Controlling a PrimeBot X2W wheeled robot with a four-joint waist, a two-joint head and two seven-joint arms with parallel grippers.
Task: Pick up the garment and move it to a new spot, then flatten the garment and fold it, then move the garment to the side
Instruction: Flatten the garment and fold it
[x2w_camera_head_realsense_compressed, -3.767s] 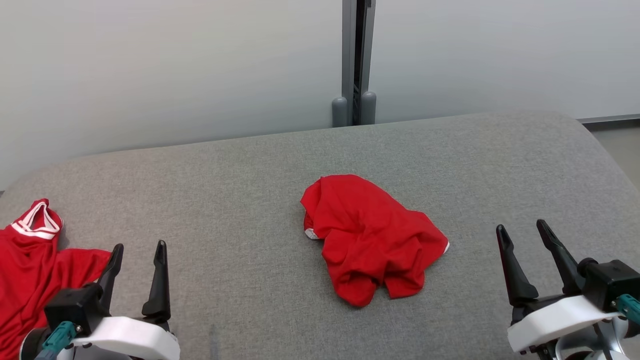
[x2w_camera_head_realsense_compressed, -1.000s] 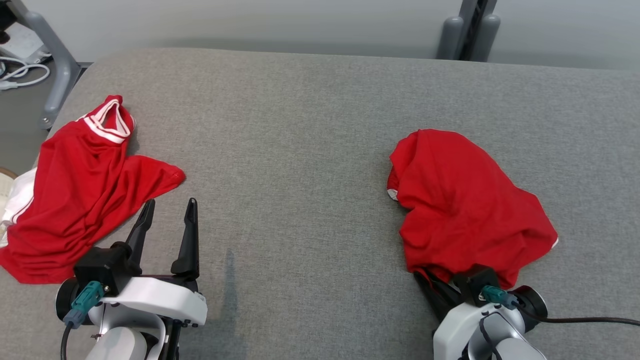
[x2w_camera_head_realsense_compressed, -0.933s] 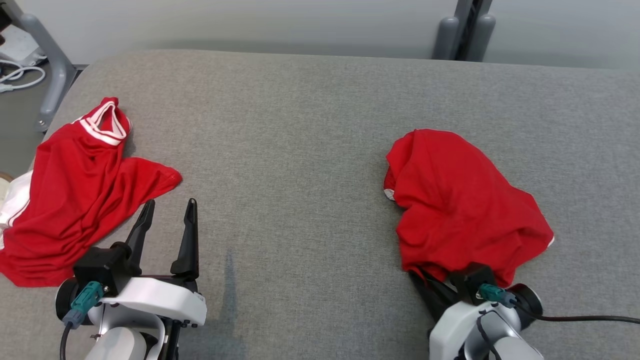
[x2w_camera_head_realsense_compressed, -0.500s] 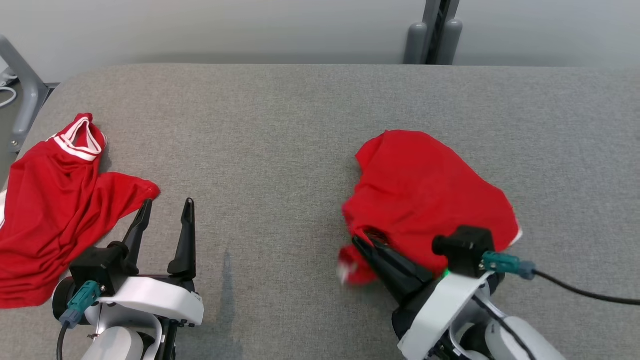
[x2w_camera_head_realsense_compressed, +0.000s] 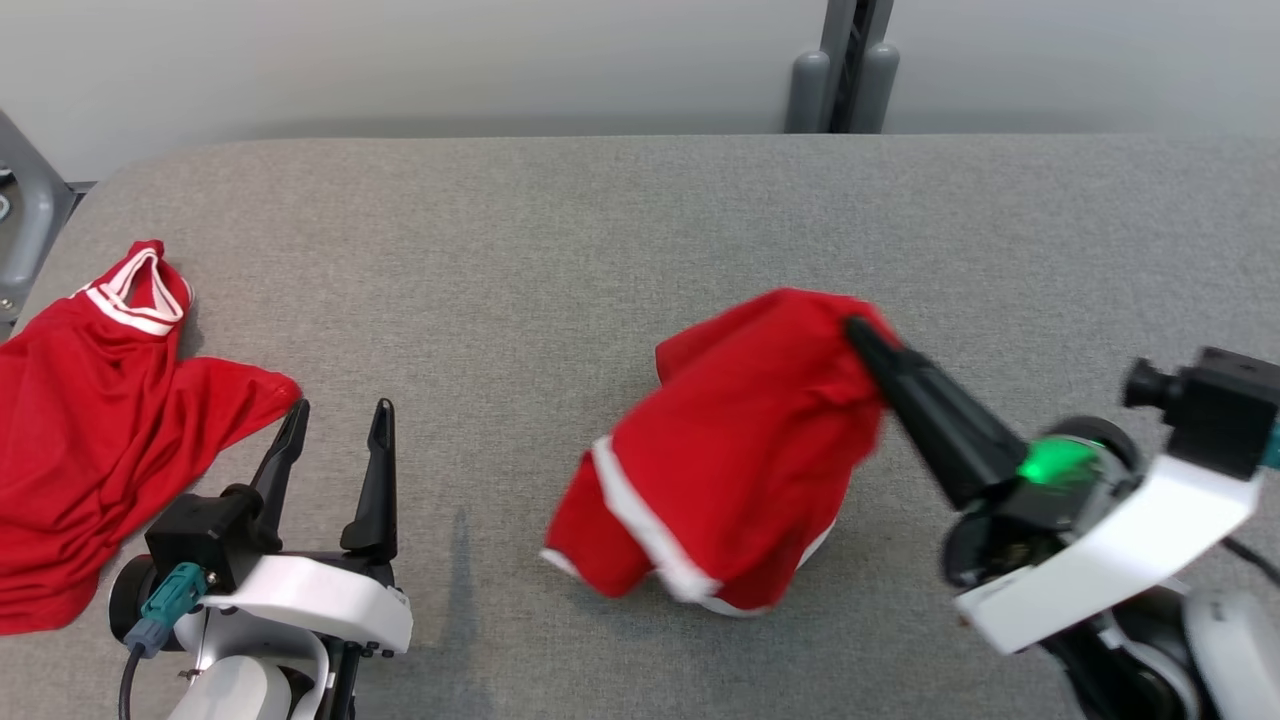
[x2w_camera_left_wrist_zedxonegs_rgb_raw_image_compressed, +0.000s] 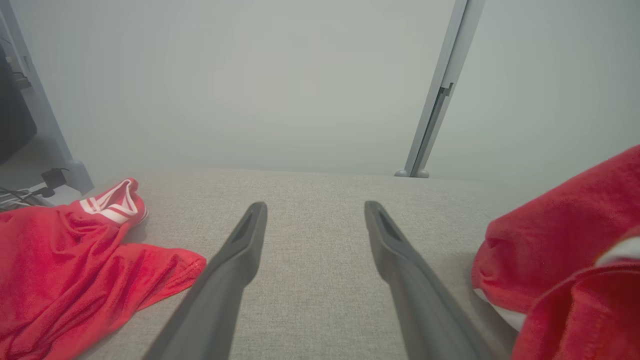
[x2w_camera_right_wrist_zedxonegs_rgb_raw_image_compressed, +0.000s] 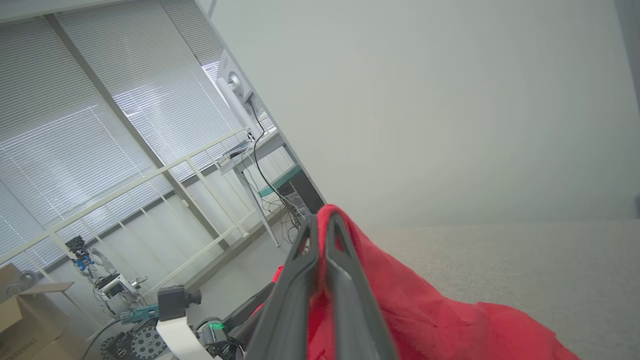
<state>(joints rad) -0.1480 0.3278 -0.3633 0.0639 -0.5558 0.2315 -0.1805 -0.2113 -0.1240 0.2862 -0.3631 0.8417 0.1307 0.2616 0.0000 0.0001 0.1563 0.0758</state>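
Hanging mid-frame, the red garment (x2w_camera_head_realsense_compressed: 720, 470) is clamped between the fingers of the right gripper (x2w_camera_head_realsense_compressed: 857, 333). Left gripper (x2w_camera_head_realsense_compressed: 335, 435), lower left, holds its fingers apart.

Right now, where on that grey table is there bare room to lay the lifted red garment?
The back strip of the table, beyond both garments, is bare. So is the middle, between the open left gripper and the held garment hanging from the shut right gripper. The left edge is crowded by the other red garment.

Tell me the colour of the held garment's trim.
White trim on red garment; head view shows it best.
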